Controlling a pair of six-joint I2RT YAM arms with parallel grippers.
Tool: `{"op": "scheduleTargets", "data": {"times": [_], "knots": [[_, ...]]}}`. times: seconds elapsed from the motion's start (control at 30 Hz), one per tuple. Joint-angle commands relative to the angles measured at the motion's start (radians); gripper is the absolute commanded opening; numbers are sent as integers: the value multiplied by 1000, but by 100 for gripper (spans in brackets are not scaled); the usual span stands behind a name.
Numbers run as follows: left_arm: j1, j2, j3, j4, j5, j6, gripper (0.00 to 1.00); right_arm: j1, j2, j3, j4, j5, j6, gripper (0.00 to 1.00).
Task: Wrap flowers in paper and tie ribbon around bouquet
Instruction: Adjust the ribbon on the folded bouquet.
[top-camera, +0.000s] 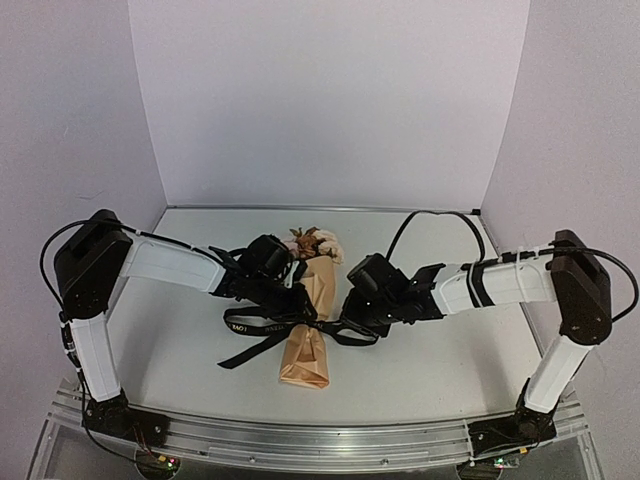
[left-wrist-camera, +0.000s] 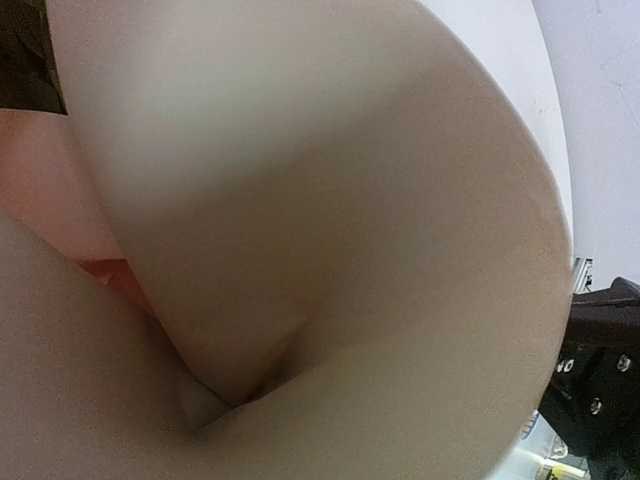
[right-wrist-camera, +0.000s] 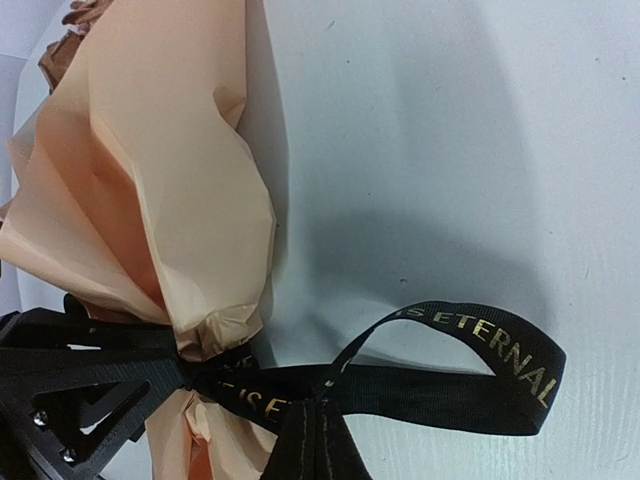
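**Brown paper bouquet tied with a black ribbon in the middle of the table**

Brown paper is rolled into a cone, and that bouquet lies flat on the grey table between my two arms. The flowers peek out at the far end. I cannot see their stems.

The black ribbon goes round the thin part of the cone, squeezing the paper in. One loop sticks out to the right and its tails lie on the table to the left.

My right claw is closed and pinches the ribbon where the loop comes together. My left claw pokes in at the tied spot from the other side. I cannot tell if it grips anything.

Gold letters on the loop say "ETERNAL". The letters by the knot are cut off.

My left wrist camera is too close. It shows only a pale blur and a black part at the edge.

White walls stand around the table.
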Motion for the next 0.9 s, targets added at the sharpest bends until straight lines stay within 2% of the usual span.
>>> {"op": "scheduleTargets", "data": {"times": [0.0,0.87], "knots": [[13,23,4,-113,-102,14,25,-2,-55,-17,-76,94,-46,0],[51,-24,-46,-111,-106,26,24,-31,-147,-129,-158,205,-64,0]]}}
